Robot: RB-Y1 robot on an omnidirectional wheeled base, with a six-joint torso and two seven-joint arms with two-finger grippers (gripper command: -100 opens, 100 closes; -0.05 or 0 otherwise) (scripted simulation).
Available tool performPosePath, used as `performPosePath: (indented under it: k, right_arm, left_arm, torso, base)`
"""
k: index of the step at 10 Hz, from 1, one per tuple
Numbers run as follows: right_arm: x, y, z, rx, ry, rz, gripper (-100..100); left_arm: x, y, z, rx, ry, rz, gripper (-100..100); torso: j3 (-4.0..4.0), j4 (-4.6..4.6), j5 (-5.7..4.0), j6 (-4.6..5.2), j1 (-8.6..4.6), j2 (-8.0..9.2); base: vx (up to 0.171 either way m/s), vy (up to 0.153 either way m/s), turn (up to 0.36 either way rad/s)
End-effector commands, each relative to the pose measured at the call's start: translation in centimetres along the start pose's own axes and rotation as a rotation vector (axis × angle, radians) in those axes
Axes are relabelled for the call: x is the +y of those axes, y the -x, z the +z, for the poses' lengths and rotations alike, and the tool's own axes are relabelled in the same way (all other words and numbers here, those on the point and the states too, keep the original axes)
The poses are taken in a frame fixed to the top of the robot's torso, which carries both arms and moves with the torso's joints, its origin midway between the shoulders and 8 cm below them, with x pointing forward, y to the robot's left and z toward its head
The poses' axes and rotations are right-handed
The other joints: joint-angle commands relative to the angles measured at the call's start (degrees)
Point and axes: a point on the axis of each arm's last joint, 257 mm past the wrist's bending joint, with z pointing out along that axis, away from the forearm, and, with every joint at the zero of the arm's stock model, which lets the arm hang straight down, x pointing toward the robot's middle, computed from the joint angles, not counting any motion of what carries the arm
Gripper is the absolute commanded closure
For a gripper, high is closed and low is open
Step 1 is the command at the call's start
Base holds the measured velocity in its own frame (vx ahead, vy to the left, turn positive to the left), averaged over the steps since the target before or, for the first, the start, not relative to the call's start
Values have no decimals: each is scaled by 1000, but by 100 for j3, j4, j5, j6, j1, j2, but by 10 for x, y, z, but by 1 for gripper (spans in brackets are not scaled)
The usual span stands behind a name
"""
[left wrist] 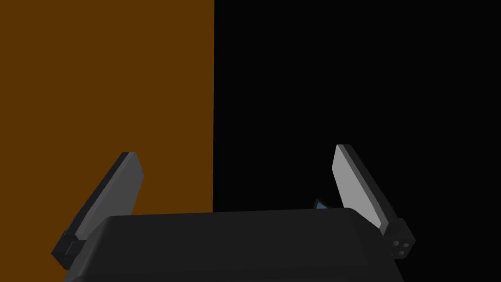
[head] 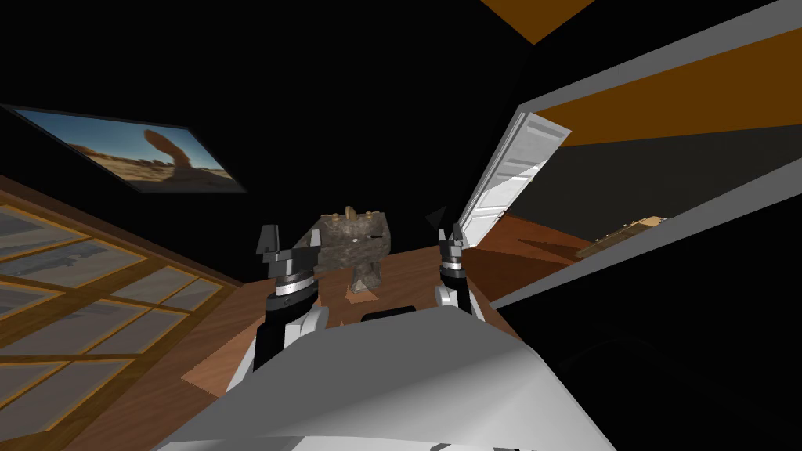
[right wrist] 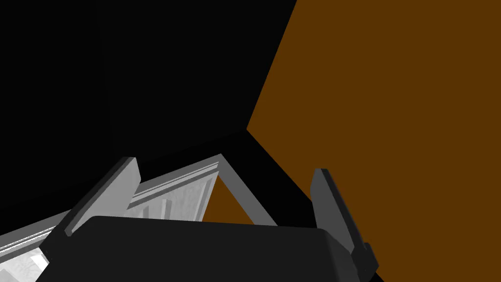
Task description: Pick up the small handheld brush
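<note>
- A mottled grey-brown, rock-like desk (head: pixel 354 249) on a narrow foot stands on the brown wooden floor (head: pixel 235 329), straight ahead of us and between our two raised arms.
- Small tan things (head: pixel 348 211) lie on its top. They are too small for us to tell which of them, if any, is the small handheld brush.
- Our left end effector (head: pixel 291 239) is held up just left of the desk. Its two fingers are spread wide with nothing between them.
- Our right end effector (head: pixel 448 227) is held up to the right of the desk, near the door. Its fingers are likewise apart and empty.
- A white panelled door (head: pixel 509 172) stands open in a grey door frame (head: pixel 626 66) on the right, with more brown floor beyond it.
- A large wood-framed window (head: pixel 86 313) fills the left side.
- A framed picture of a desert rock (head: pixel 149 160) hangs above the window.
- A black area (head: pixel 352 94) lies behind the desk.
</note>
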Motion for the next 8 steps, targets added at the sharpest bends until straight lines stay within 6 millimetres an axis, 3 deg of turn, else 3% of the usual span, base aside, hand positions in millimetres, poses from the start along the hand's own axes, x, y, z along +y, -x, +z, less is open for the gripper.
performPosePath:
  k: [1, 8]
  right_arm:
    - [0, 0, 0, 0, 0, 0, 0]
    - [0, 0, 0, 0, 0, 0, 0]
  left_arm:
    - [10, -3, 3, 35, 41, 4, -100]
    - [36, -3, 11, 60, 157, -6, -100]
  torso:
    - [0, 0, 0, 0, 0, 0]
    - [1, 0, -1, 0, -5, 1]
  base:
    - [-4, -11, -11]
    - [-7, -17, -8]
